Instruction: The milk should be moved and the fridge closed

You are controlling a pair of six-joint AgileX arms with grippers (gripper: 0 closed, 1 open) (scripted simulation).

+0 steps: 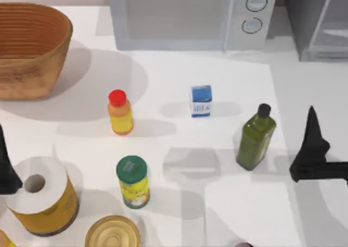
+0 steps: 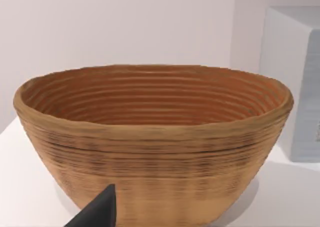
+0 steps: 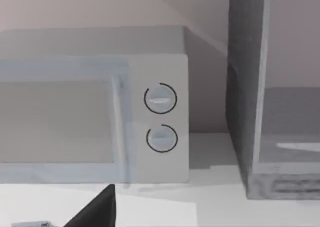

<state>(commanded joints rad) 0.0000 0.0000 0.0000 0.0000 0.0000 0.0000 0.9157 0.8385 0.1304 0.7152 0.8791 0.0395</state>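
The task is at its start. The milk (image 1: pixel 200 100), a small box-shaped carton with a blue top and a white front with blue lettering, stands upright on the white table (image 1: pixel 179 165), centre of the top view, untouched. The fridge (image 1: pixel 321 21), a large grey metallic cabinet with a pale glassy door, sits at the upper right; its door appears ajar, so closing remains to be done.

The right gripper (image 1: pixel 312 149) hangs at the right edge, well apart from the milk, holding nothing; its opening cannot be told. The left gripper (image 1: pixel 5 165) is parked at the left edge; same remark.

A dark green glass bottle (image 1: pixel 255 138) stands between the right gripper and the milk and is judged the main obstruction. The light-grey microwave (image 1: pixel 185 16) stands behind the milk; a red-capped orange bottle (image 1: pixel 120 112) stands to its left.
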